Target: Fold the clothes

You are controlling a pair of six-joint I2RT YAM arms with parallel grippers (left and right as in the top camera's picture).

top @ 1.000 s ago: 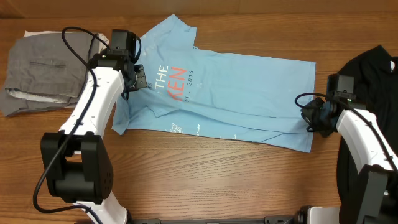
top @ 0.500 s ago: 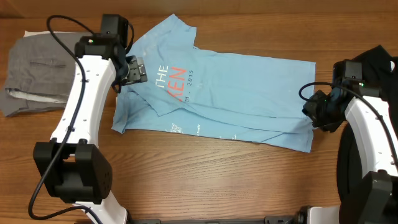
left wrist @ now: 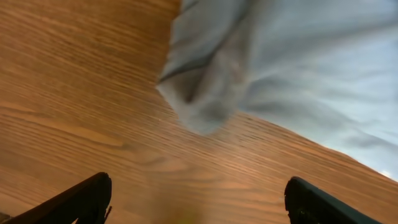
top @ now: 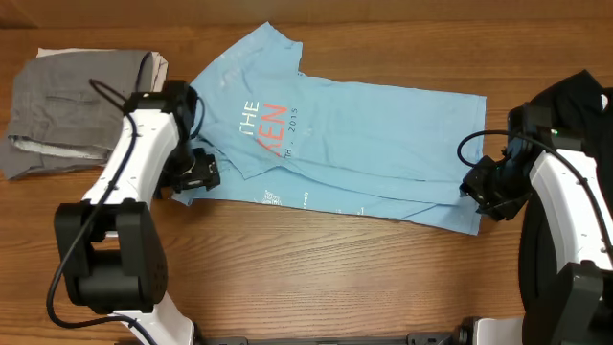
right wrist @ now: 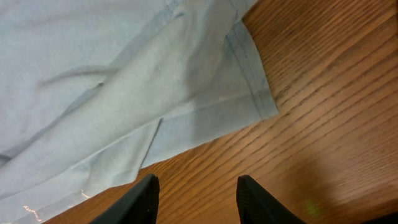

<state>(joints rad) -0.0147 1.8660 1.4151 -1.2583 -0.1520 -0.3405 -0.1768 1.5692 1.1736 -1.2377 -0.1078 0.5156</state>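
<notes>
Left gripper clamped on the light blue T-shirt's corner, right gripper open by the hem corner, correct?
No. The left gripper is open: the left wrist view shows its fingers spread above the wooden table, the corner of the light blue cotton T-shirt lying free. The right gripper is open by the hem corner.

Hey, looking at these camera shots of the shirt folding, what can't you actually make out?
T-shirt lettering, overhead: a fold hides most words; the small line is only partly readable.
Black cloth, overhead: cut off by the right edge.
Grey pile, overhead: folded, so what garment it is stays unclear.
T-shirt corner, left wrist view: blurred; the left claw shows only its tips.
</notes>
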